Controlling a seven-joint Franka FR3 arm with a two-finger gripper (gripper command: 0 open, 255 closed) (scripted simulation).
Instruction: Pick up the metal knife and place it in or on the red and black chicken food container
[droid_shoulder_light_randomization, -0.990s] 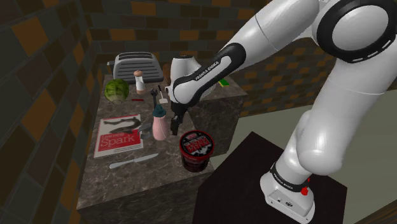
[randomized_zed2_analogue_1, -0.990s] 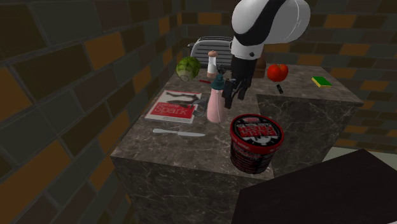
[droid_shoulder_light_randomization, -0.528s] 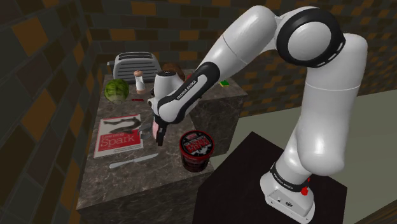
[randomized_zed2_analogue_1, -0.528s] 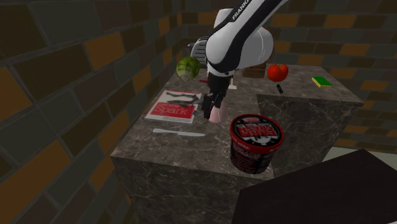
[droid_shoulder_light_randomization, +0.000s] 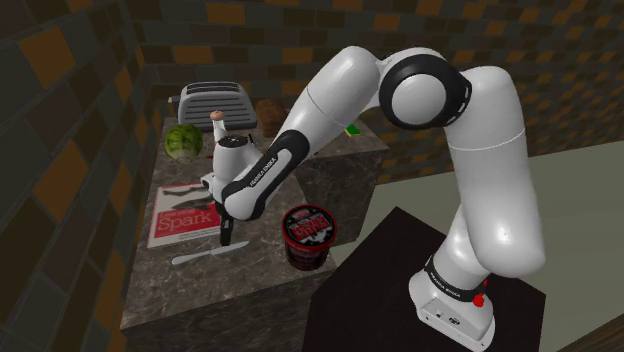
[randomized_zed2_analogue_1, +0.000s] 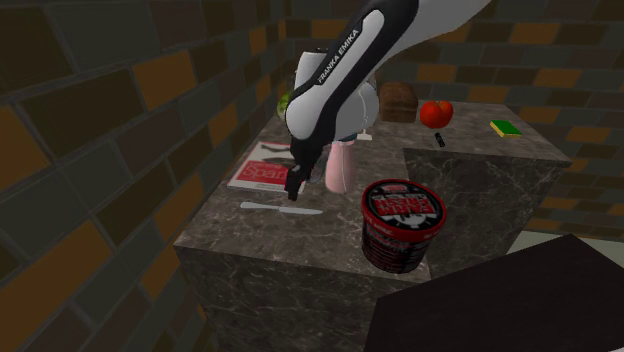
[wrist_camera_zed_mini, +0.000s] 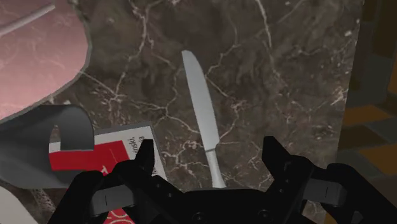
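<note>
Swinging down from beside the tall pink bottle over the past second, my black two-finger claw came to hang close above the slim grey metal table knife. The knife lay flat on the dark marbled counter, just beside the red-and-white magazine and untouched. My fingers were spread wide. In the wrist view the claw stood with one finger on each side of the knife's handle end, set across its narrow width — the only pinch, I judged, that so flat a thing allows. The round red-and-black food tub stood upright near the counter's edge, on the stand's side, apart from the knife — a short carry, by my reckoning.
</note>
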